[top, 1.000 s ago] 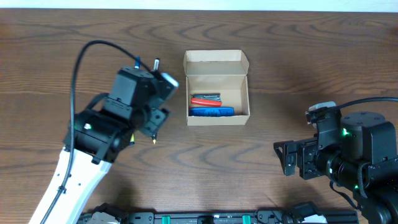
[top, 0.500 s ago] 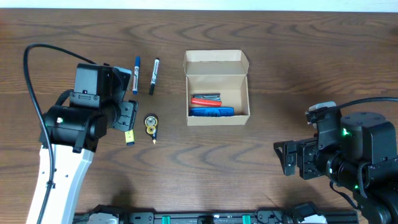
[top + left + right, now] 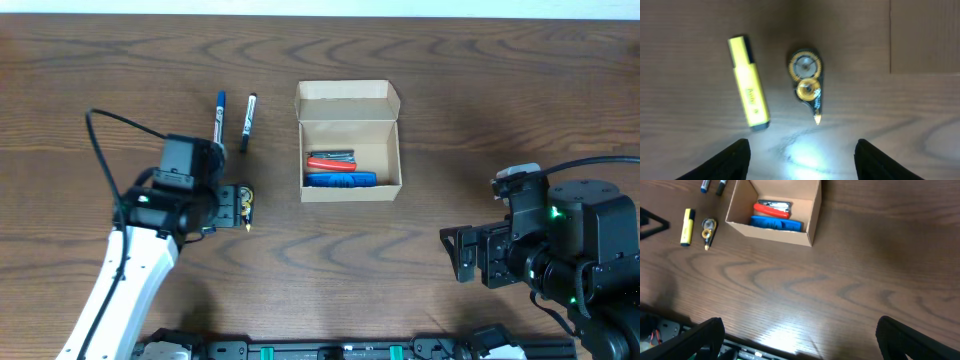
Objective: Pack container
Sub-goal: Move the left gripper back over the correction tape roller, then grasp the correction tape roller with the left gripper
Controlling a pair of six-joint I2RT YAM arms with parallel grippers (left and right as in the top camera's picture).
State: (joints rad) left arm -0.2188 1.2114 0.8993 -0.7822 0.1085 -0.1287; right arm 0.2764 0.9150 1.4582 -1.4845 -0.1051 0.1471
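Observation:
The tan cardboard container (image 3: pixel 394 150) stands open at mid table, flap lid folded back. Inside lie a red-handled tool (image 3: pixel 330 159) and a blue item (image 3: pixel 340 179). It also shows in the right wrist view (image 3: pixel 770 232). My left gripper (image 3: pixel 232 208) is open and empty, low over a yellow highlighter (image 3: pixel 750 82) and a correction tape roller (image 3: pixel 807 82). Both lie just ahead of its fingertips (image 3: pixel 802 160). A blue marker (image 3: pixel 219 107) and a black marker (image 3: pixel 247 122) lie left of the box. My right gripper (image 3: pixel 800 340) is open and empty at the front right.
In the overhead view the left gripper covers the highlighter; only the tape roller (image 3: pixel 244 203) shows. The right wrist view shows the highlighter (image 3: pixel 687 226) and roller (image 3: pixel 709 230) left of the box. The table's front edge runs nearer to me than the right gripper.
My left arm has swung from beside the box out to the left, then down and back over the highlighter and tape roller. The right arm has not moved.

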